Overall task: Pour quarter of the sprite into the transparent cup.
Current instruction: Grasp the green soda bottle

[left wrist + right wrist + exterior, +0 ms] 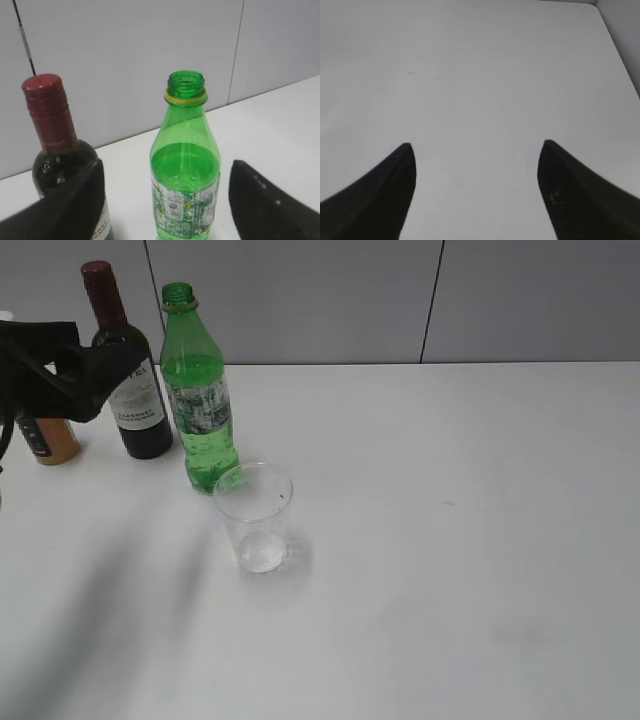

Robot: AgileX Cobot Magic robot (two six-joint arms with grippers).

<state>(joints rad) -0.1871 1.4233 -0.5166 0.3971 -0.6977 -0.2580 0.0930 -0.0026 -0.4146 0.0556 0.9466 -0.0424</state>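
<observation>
Sprite, tall green translucent plastic bottle [185, 170], stands uncapped and untouched between my spread left claw [165, 200]; small clear plastic cup [255, 518] looks empty; grasping, pouring remain. Right claw [476, 190] spread, idle.

A smooth white tabletop [480, 540] meets a pale grey panelled wall [330, 300] (thin dark seams), evenly lit.

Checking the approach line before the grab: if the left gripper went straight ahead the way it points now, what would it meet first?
Most likely the sprite: it stands centred between the open left gripper fingers. The wine bottle sits off to the side; how far apart they are is unclear.
</observation>
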